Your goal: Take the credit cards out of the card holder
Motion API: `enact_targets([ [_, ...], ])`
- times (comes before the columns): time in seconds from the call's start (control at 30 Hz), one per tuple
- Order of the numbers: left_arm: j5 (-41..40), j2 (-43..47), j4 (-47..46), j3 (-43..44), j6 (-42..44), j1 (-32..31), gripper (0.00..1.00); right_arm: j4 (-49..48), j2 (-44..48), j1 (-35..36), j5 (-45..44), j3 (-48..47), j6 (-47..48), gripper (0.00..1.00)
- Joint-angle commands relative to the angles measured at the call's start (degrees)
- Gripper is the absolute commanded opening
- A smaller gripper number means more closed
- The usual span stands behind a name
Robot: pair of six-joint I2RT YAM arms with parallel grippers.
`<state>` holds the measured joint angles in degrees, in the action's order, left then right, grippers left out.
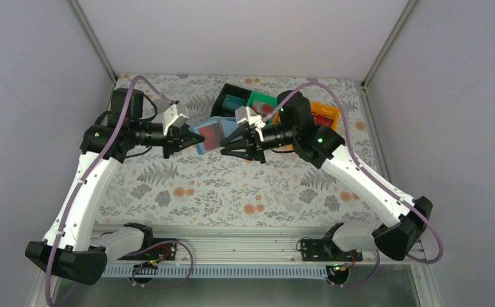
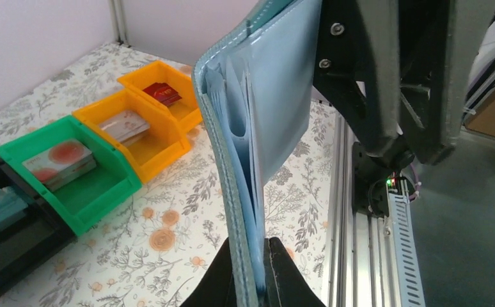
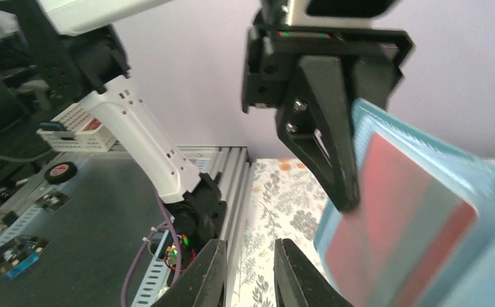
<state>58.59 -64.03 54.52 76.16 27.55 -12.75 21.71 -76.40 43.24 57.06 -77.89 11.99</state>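
we see the left gripper (image 2: pixel 254 268) clamped on the wallet (image 2: pixel 283 83), held upright; right gripper (image 3: pixel 251 244) barely apart and empty, just beside the red card (image 3: pixel 398 217).

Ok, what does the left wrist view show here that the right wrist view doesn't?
Left wrist only: the black, green and orange bins holding cards, and the card holder seen edge-on. Right wrist only: a red card on the holder's open face. Both: the right gripper, slightly open and empty, and the left gripper clamping the card holder.
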Motion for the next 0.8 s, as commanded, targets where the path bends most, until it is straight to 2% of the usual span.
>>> enact_targets([
  [0.0, -0.23, 1.16, -3.64, 0.48, -0.83, -0.53, 0.02, -1.65, 6.09, -0.62, -11.22, 3.11, -4.46, 0.27],
  [0.07, -1.76, 1.55, -4.05, -0.25, -1.25, -0.52, 0.02, -2.95, 8.38, -1.6, -19.96, 4.8, -8.2, 0.32],
  [0.13, -2.95, 1.72, -4.1, -0.7, -1.13, -0.52, 0.02, -2.32, 9.59, -3.06, -32.41, 5.59, -12.23, 0.4],
  [0.2, -2.73, 1.66, -3.84, -0.75, -0.72, -0.56, 0.02, -1.32, 9.85, -4.33, -38.44, 6.04, -14.11, 0.52],
  [0.37, -2.36, 1.28, -3.62, -0.6, -0.57, -0.53, 0.02, -1.15, 7.97, -5.19, -37.33, 6.18, -12.25, 0.78],
  [0.43, -2.22, 1.42, -3.57, -0.81, -0.45, -0.52, 0.02, -0.85, 6.06, -5.14, -35.64, 5.17, -11.85, 0.97],
  [0.47, -1.96, 1.58, -3.47, -0.9, -0.29, -0.52, 0.02, -0.46, 5.08, -5.18, -35.23, 4.58, -11.51, 0.99],
  [0.67, -1.54, 2.21, -2.54, -1.2, 0.94, -0.52, 0.02, -0.62, 1.2, -5.97, -31.92, 2.1, -9.66, 0.97],
  [0.7, -1.28, 2.52, -2.27, -1.32, 1.31, -0.53, 0.02, -0.2, 0.62, -6.27, -30.04, 1.21, -9.29, 0.88],
  [0.73, -0.98, 2.73, -1.92, -1.47, 1.73, -0.53, 0.02, 0.03, -0.03, -6.48, -27.28, 0.41, -9.07, 0.74],
  [0.77, -0.67, 2.86, -1.5, -1.53, 2.13, -0.54, 0.02, 0.07, -0.52, -6.56, -24.56, -0.24, -8.87, 0.55],
])
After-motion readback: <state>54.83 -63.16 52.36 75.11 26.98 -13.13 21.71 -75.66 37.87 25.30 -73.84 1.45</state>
